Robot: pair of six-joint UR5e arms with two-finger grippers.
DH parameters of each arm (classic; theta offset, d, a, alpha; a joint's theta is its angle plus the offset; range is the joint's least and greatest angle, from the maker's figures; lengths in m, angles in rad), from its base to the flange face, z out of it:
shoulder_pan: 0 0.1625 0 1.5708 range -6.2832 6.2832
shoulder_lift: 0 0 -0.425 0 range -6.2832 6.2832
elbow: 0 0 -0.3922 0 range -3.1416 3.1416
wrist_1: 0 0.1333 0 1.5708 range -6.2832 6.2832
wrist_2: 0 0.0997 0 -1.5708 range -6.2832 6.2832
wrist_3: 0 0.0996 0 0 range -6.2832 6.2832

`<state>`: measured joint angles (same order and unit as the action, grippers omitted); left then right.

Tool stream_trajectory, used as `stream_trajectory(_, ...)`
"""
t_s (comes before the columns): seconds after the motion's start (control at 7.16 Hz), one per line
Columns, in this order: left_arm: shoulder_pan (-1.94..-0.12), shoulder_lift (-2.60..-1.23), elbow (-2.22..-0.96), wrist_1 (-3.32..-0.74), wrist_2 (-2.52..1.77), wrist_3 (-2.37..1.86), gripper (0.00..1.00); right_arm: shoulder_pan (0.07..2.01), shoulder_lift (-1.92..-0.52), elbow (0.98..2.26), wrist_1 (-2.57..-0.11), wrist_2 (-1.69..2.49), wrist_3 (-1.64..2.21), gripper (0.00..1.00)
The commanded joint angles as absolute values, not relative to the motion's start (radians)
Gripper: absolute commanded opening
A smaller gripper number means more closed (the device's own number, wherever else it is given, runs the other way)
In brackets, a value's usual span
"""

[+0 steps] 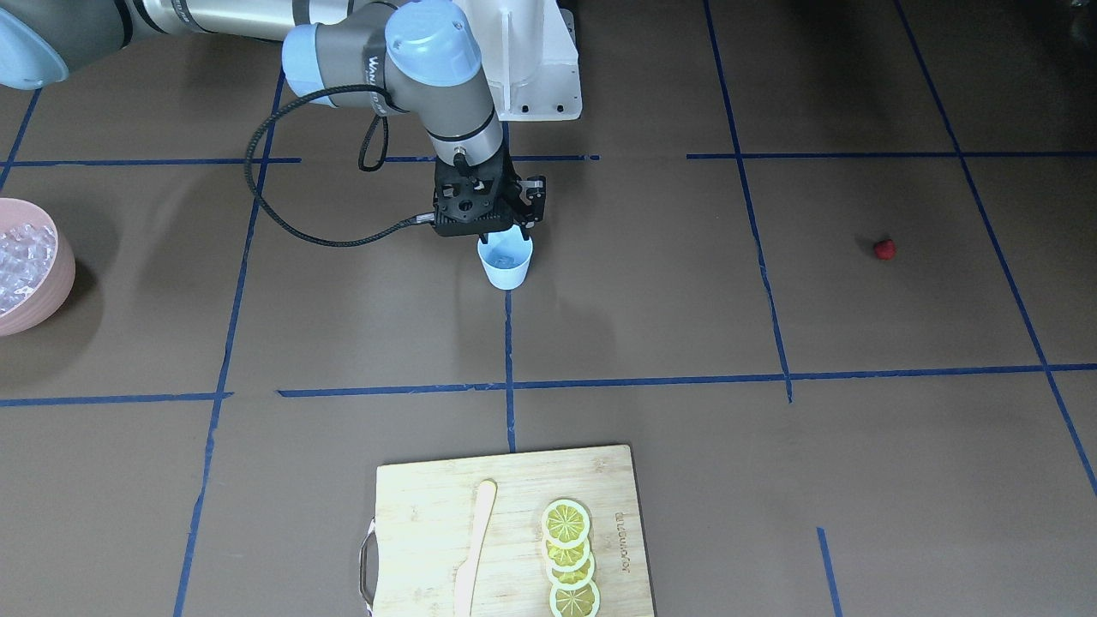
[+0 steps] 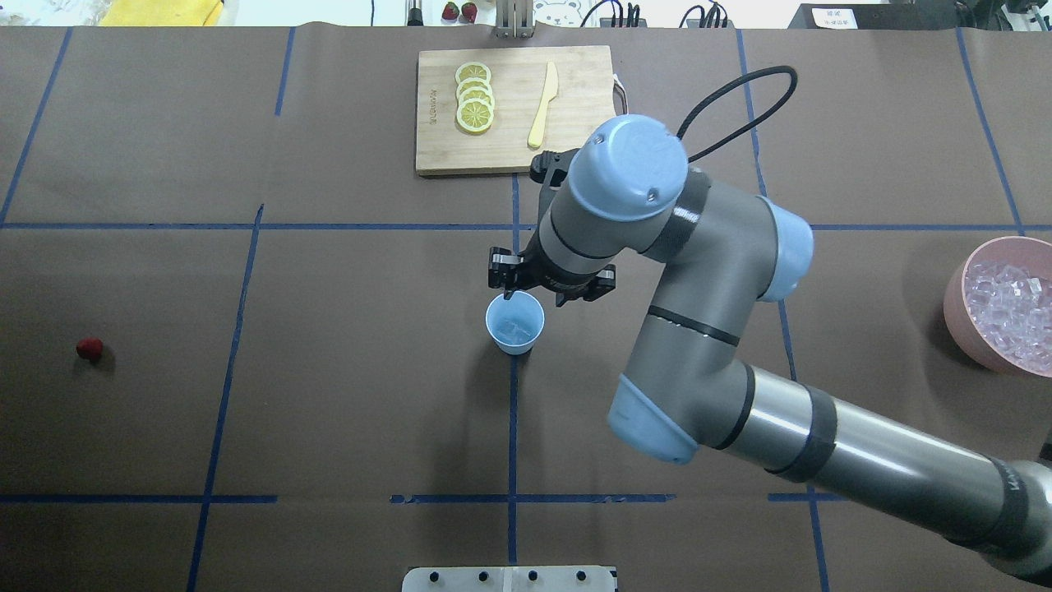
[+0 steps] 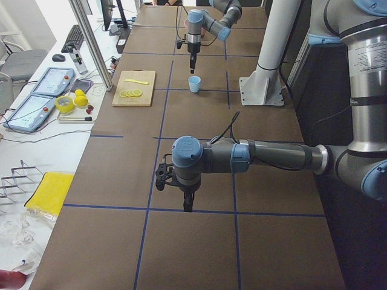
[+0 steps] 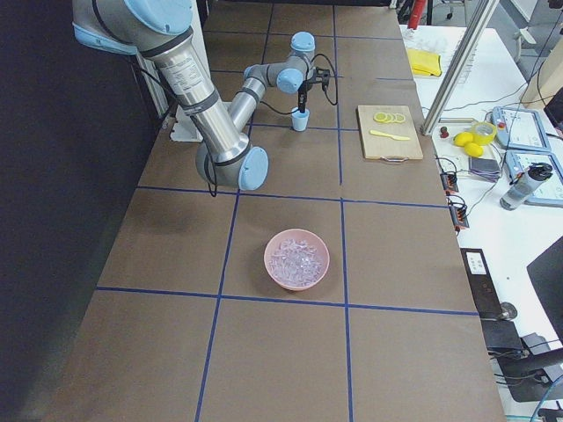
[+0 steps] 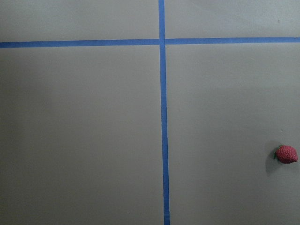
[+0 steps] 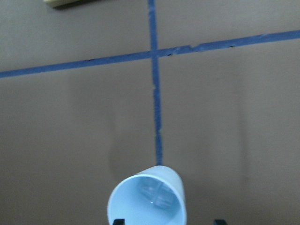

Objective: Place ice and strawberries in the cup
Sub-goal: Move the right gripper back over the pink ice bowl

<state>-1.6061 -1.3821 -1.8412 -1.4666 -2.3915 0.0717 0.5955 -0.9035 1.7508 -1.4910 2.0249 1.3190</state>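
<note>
Ice cubes [image 6: 153, 195], clear and glassy, lie inside the tapered pale-blue cup [image 6: 124, 204].

Letters on the right arm [image 1: 374, 73] near its wrist start "WAN", and the rest curves out of sight. The cutting board [image 1: 428, 514] carries a small printed mark just beside the lemon slices [image 1: 568, 557], too blurred to read.

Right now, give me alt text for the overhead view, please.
The right gripper hovers over the far rim of a light-blue cup at the table's centre, with ice in it. A strawberry lies alone far to the left, a pink bowl with more ice sits at the right edge, and a cutting board with lemon slices and a knife lies at the far side.
</note>
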Motion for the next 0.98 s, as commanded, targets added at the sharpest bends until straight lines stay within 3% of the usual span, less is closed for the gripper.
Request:
stream_trajectory(0.0,-1.606,-1.382,-1.842,-1.470,-2.391,0.071,1.00,0.727,-1.099,1.908,-1.494,2.153,1.286,0.81)
stream_trajectory(0.14,-1.606,-1.382,-1.842,-1.470,-2.391,0.071,1.00,0.764,-1.200,1.969,-1.494,2.166,1.223,0.98)
stream_trajectory(0.42,-1.606,-1.382,-1.847,-1.467,-2.391,0.071,1.00,0.836,-1.380,2.032,-1.490,2.166,1.046,0.97)
stream_trajectory(0.84,-1.606,-1.382,-1.847,-1.466,-2.391,0.071,1.00,1.021,-1.578,2.023,-1.483,2.171,0.631,0.98)
